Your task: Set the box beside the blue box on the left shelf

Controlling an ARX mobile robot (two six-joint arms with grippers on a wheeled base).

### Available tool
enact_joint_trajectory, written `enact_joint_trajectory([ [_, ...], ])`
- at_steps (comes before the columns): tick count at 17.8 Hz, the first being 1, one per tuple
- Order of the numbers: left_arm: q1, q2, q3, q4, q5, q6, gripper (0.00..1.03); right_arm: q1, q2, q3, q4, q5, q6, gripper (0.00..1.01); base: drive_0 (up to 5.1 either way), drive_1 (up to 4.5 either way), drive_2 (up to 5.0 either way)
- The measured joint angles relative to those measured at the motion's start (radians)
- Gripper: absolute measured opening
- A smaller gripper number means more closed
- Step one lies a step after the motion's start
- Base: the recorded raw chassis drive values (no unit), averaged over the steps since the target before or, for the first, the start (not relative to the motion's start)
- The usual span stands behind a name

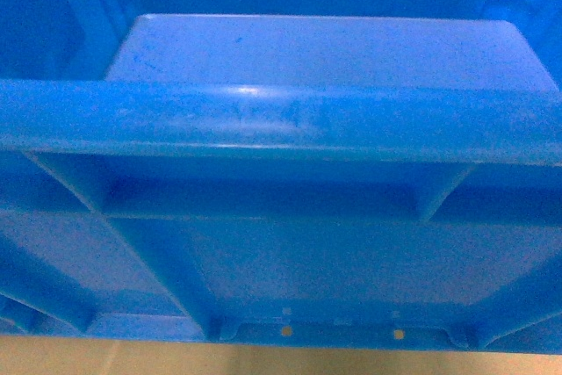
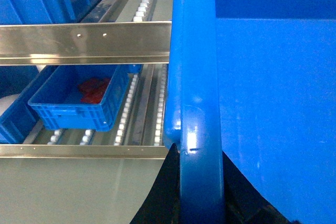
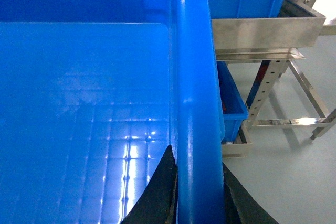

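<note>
Bright-blue crate (image 1: 281, 120) fills head view, thick rim nearest, ribbed outer wall below, smooth floor beyond. From left wrist: left gripper (image 2: 202, 192) clamped over crate rim; roller shelf (image 2: 142, 103) left of crate, bearing smaller blue bin (image 2: 79, 103) with red contents. From right wrist: right gripper (image 3: 197, 192) clenched astride crate rim, steel rack (image 3: 273, 30) right of crate.

Little of the robot's body shows. In the left wrist view, the left gripper's fingers (image 2: 160, 195) appear as matte black, curved wedges tapering upward to a point at the bottom edge. In the right wrist view, the right gripper's fingers (image 3: 157, 195) look alike: dark, smooth, blade-like shapes with slightly lighter edges. No cables, screws or markings are discernible. The head view shows no part of the robot.
</note>
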Motion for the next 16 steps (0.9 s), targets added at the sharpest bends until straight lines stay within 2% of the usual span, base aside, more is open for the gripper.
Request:
enact_joint_trajectory([
  [13,0.003,-0.004,0.0,-0.001,-0.002,0.0,0.09,0.005,0.0,0.0,0.001,0.0,0.0,0.1,-4.9,2.51,2.5],
  [16,0.003,-0.002,0.0,-0.002,0.001,0.0,0.09,0.005,0.0,0.0,0.0,0.001,0.0,0.1,0.0,0.0,0.0],
])
